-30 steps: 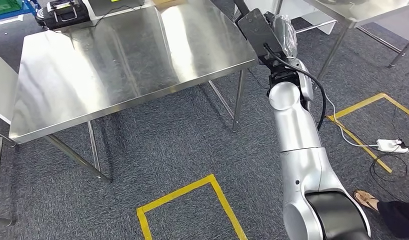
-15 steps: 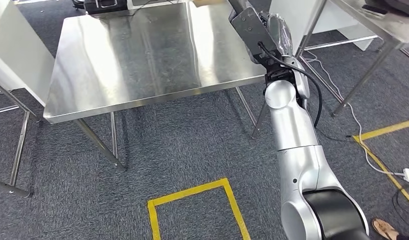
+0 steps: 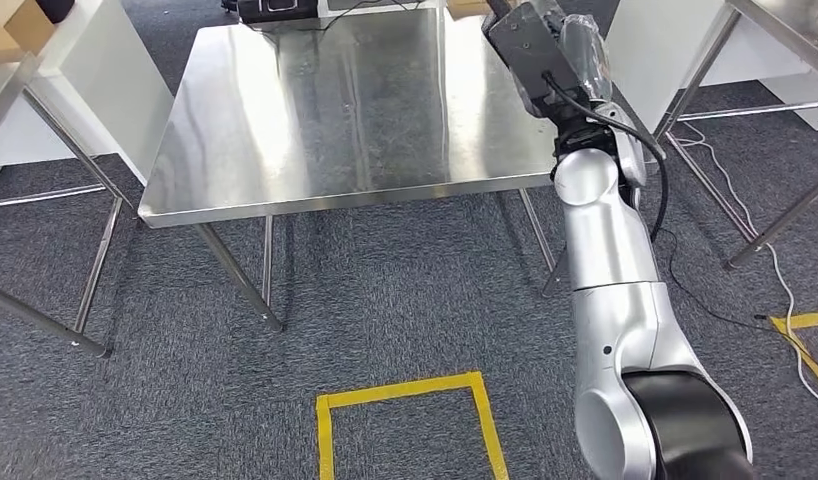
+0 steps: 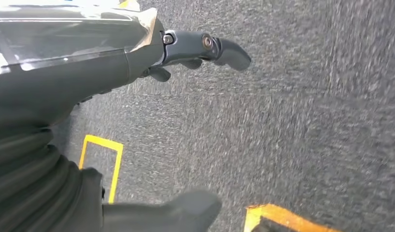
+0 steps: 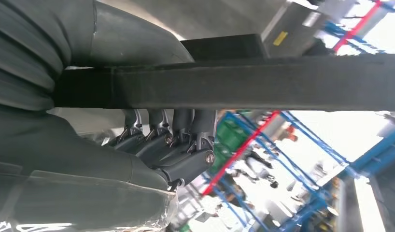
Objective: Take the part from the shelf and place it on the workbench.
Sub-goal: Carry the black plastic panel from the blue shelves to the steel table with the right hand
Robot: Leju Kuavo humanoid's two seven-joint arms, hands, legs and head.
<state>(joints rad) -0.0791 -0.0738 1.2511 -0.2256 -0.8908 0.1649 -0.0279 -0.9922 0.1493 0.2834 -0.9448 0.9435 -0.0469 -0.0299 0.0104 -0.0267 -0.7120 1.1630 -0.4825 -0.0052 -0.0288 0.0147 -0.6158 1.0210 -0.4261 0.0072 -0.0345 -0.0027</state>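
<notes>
Currently, I read the right hand (image 5: pixel 171 145) as closed around the part (image 5: pixel 234 82): in the right wrist view its dark fingers (image 5: pixel 186 159) curl against one face of a long, flat, matte black bar, and the thick grey thumb presses the opposite face. The head view does not show that grip; there I see the right hand (image 3: pixel 577 60), wrapped in clear crinkled film, raised over the far right corner of the workbench (image 3: pixel 285 130), with the part (image 3: pixel 520 45) showing only as a dark bar end beyond the flat black camera mount on the wrist. I cannot tell whether the part touches the surface.

The left wrist view gives me the left hand (image 4: pixel 152 58), hanging over the floor. Its fingers (image 4: pixel 219 48) are extended and apart from the thumb, and they hold nothing. It is smooth dark grey with a ribbed cover behind it.

The workbench is one rectangular table of brushed stainless steel on thin metal legs, with bright reflections across the top. I count one black case-like object (image 3: pixel 275 8) at its far edge. A second steel table (image 3: pixel 775 30) stands to the right, and a white bench (image 3: pixel 55 90) to the left. The floor is coarse dark grey carpet (image 3: pixel 385 300) marked with yellow tape (image 3: pixel 405 400) forming a rectangle outline. One black cable (image 3: pixel 645 150) loops along the silver right arm (image 3: pixel 615 290).
</notes>
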